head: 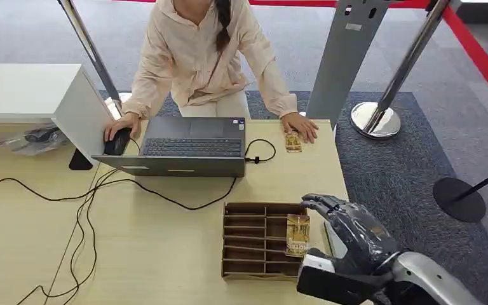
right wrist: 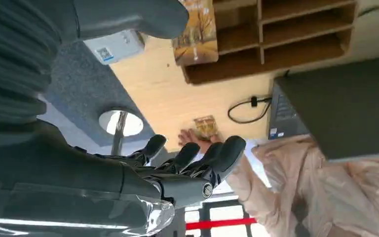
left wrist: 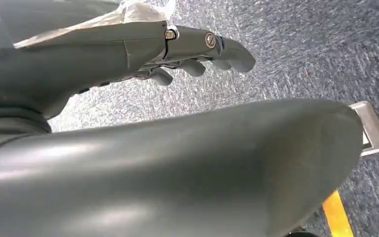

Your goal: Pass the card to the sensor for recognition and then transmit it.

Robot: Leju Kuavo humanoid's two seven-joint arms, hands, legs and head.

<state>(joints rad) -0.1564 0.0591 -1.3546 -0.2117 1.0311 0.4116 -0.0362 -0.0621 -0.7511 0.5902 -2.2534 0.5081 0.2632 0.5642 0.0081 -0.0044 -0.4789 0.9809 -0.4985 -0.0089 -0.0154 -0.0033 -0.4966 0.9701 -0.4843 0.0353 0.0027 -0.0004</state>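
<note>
Wooden table [head: 165, 254] spans most of the head view; a person [head: 203, 57] is at the far side. One of their hands rests on a black mouse [head: 117, 141], the other [head: 300, 125] lies on the table touching a card [head: 293, 142] at the far edge. An open laptop [head: 187, 147] is in front of them, with cables [head: 82, 216] trailing across the tabletop toward me. White box [head: 44, 95] at far left, stanchion base [head: 375, 119] on the carpet at far right.

Cardboard compartment tray [head: 254, 240] sits near my edge of the table. A second card [head: 297, 234] with an autumn-tree print lies in its right column, roughly mid-row. Right wrist view shows the same card [right wrist: 196, 34] in the tray [right wrist: 276, 39] and a white device with a QR label [right wrist: 114, 47] just beside the tray; its function can't be confirmed.

My right hand [head: 349, 229] hovers just to the right of the tray, fingers [right wrist: 217, 158] spread and slightly curled, holding nothing, not touching the card.

My left hand [left wrist: 197, 54] hangs over grey carpet, fingers loosely extended, nothing in it.
</note>
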